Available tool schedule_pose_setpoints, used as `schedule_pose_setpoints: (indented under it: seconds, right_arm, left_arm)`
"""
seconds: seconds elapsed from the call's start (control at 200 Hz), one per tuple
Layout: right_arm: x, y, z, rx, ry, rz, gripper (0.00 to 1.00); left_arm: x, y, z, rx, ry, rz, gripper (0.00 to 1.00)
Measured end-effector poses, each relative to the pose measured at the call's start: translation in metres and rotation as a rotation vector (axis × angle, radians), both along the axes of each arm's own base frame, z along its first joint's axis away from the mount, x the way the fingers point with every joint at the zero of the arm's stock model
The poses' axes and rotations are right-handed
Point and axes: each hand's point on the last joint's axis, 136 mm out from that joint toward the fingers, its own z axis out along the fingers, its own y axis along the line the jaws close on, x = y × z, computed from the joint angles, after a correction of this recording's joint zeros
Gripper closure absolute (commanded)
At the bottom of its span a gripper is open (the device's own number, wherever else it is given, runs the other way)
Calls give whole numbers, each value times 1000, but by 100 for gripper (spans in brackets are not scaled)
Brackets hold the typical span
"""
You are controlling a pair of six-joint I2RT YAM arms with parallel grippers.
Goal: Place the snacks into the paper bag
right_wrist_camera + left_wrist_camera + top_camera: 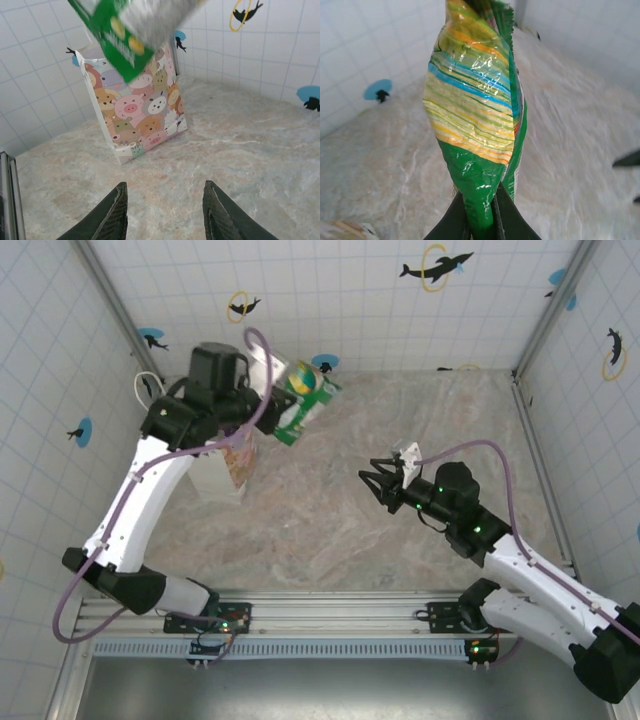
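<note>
At the far left of the top view, the paper bag (222, 472) stands upright on the marbled table (400, 540) close to the tiled wall (60, 360), and the left arm crosses over its mouth and hides the opening. A white cord handle (147, 388) loops out behind the arm. From above the bag looks mostly plain white, while the right wrist camera faces the bag (142, 117) and shows a side printed with cartoon pigs, bears and other animals, its base flat on the table (250, 150). Just right of the bag, the left gripper (272, 410) holds a green snack packet (305, 400) in the air, tilted, with the packet's far end pointing towards the back wall. The left wrist view gives the grip itself: the left gripper (482, 225) is pinched narrowly on the bottom seam of the green snack packet (475, 115), which stands up from the fingers and shows yellow, blue and orange stripes across crinkled foil. From the right wrist view the green snack packet (125, 35) hangs at the top, overlapping the bag's upper edge; whether it is over the mouth I cannot tell. Further right, near the middle of the table and well apart from the bag, the right gripper (376, 488) points left towards it. Its own camera shows the right gripper (165, 200) with jaws parted and only bare table between them.
</note>
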Motion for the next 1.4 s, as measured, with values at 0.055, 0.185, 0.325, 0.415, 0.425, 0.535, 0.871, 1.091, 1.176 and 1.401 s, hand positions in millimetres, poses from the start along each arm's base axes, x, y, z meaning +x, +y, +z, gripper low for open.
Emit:
schedule_pose_setpoints:
  seconds: [0.055, 0.185, 0.325, 0.415, 0.425, 0.535, 0.871, 1.091, 1.176, 1.401]
  right_arm:
    - [0, 0, -5, 4, 21, -6, 59]
    - [1, 0, -10, 12, 51, -14, 59]
    - [1, 4, -10, 27, 59, -7, 60]
    - [0, 6, -12, 32, 66, -4, 60]
    - [-1, 6, -13, 33, 68, -2, 60]
    - [-3, 6, -25, 26, 92, -1, 60]
    - [-2, 8, -45, 7, 140, -4, 60]
    - [-2, 10, -51, -9, 147, 1, 60]
    - [-2, 10, -51, -9, 146, 1, 60]
    - [0, 12, -60, -28, 167, 1, 60]
  left_arm:
    - [14, 19, 13, -54, 0, 82, 94]
    - [48, 73, 36, -176, -14, 298, 95]
    - [67, 121, 49, -294, -31, 468, 95]
    - [72, 144, 56, -347, -38, 542, 95]
    - [72, 147, 57, -352, -39, 549, 95]
    - [77, 168, 60, -403, -46, 608, 95]
    - [91, 213, 64, -595, -2, 616, 95]
    - [108, 243, 84, -635, -33, 624, 95]
    - [107, 236, 66, -619, 40, 601, 96]
    - [97, 229, -7, -536, 246, 607, 96]
